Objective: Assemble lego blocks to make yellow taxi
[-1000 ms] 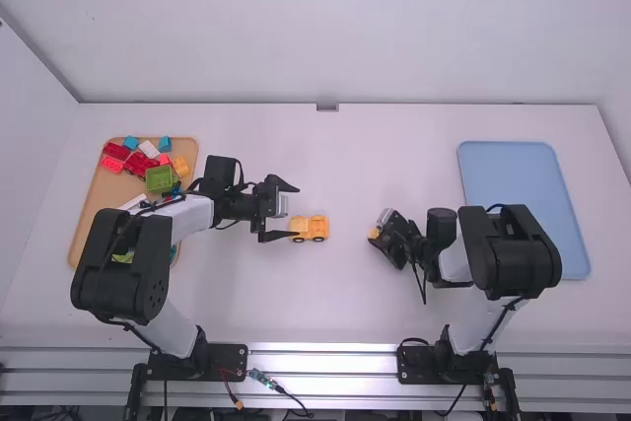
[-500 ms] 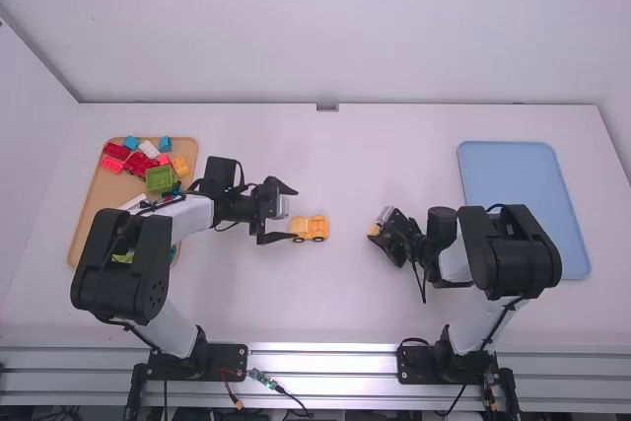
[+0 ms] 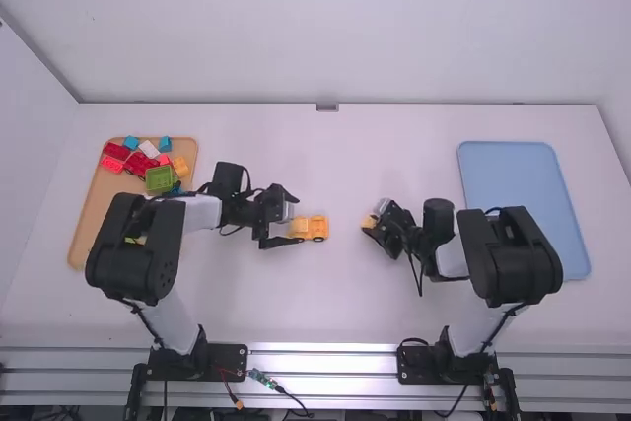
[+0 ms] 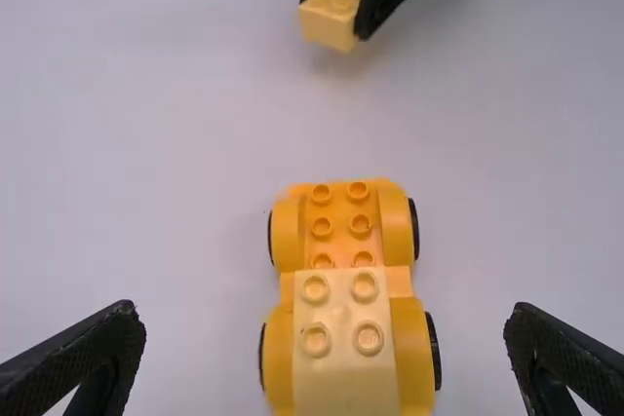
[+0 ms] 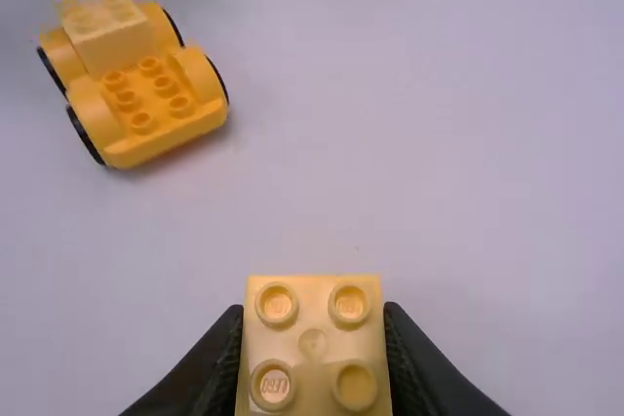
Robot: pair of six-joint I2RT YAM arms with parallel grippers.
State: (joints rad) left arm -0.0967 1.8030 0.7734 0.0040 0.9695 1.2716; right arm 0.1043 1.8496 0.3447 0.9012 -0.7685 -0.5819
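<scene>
Over white table, my left claw gapes wide, empty, near the wheeled base; my right claw pinches 1 yellow block (print on 1 stud).

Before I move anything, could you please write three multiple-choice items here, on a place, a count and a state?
1. At which side does the blue tray lie? A) left B) right C) middle
2. How many studs show on the block in the right gripper? A) two B) six C) four
3. How is the left gripper? A) open B) shut

1 B: it lies toward the high view's right edge.
2 C: they stand in two rows of two.
3 A: its fingers stand wide apart.
</scene>
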